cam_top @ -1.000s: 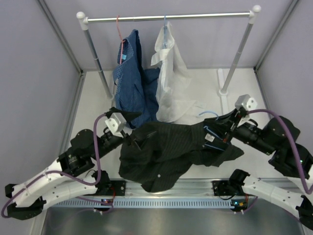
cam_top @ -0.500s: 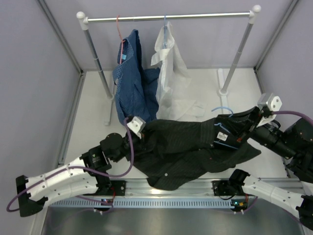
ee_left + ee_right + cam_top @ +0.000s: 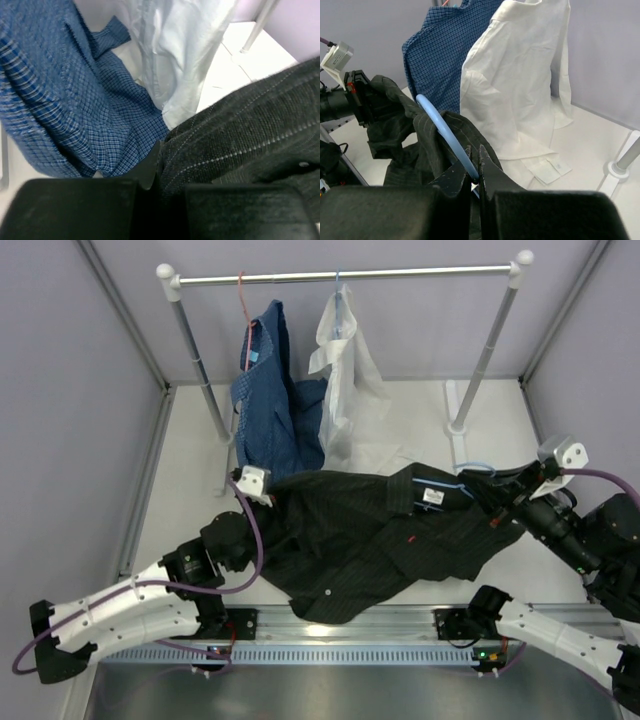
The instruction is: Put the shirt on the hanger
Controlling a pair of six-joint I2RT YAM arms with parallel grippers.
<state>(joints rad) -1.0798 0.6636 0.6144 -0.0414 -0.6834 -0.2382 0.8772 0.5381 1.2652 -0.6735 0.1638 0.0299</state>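
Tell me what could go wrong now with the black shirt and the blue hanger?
The right tool pinches only the thin hanger, so it might twist or slip out. The left tool grips just an edge of the black shirt, which is stretched between both tools; a harder pull might free it. The white shirt hangs close by and could snag.

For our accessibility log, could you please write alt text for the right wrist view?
The right hand pinches the wire of a light-blue hanger, which curves up along a draped black shirt. Behind them hang a blue checked shirt and a white shirt.
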